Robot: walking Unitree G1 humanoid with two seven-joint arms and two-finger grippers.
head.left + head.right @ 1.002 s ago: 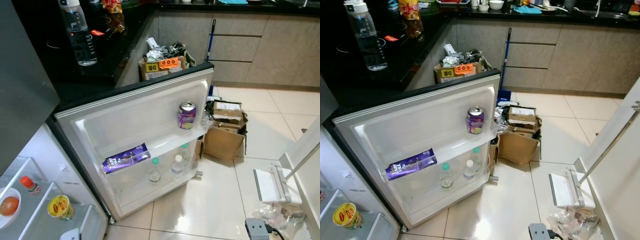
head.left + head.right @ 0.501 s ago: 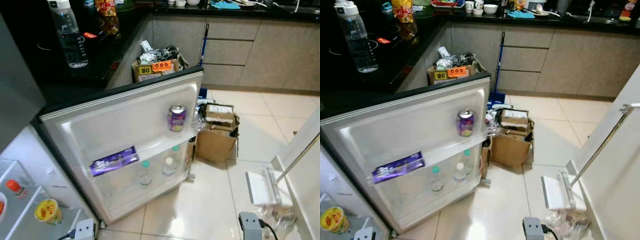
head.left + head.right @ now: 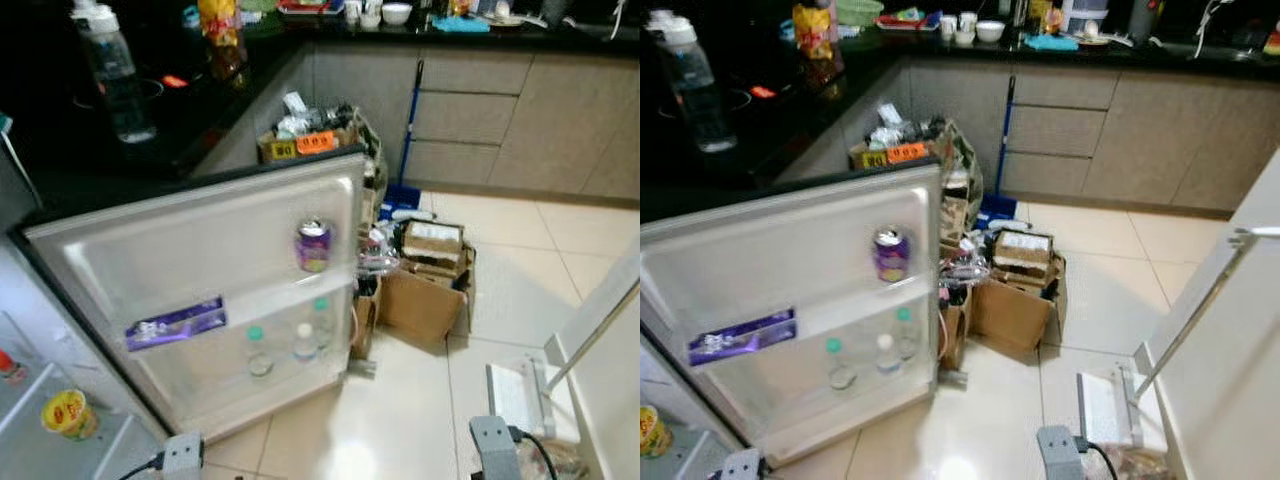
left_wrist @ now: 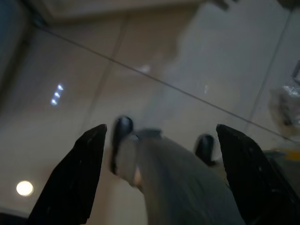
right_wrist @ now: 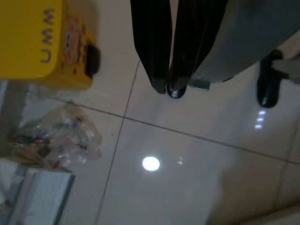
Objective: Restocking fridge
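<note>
Left wrist view has the left gripper (image 4: pixel 159 173) pointing straight down at the tiled floor (image 4: pixel 197 61), fingers spread wide with nothing between them, and the right gripper (image 5: pixel 168 86) is the opposite, fingers pressed together and empty, with a yellow box (image 5: pixel 44 42) on the floor just beside it. So both arms are just hanging, nothing picked up yet. A bit further out, the fridge door (image 3: pixel 190 260) stands wide open: a purple can (image 3: pixel 313 246) sits on its upper shelf, a purple packet (image 3: pixel 175 323) lies on the same shelf, and small bottles (image 3: pixel 304 342) stand in the bottom rack. A yellow cup (image 3: pixel 64 413) sits inside the fridge. Beyond that, cardboard boxes (image 3: pixel 425 285) clutter the floor, and a water bottle (image 3: pixel 108 70) stands on the dark counter (image 3: pixel 190 110). My guess: grab that bottle next, around the middle, and step around the open door.
</note>
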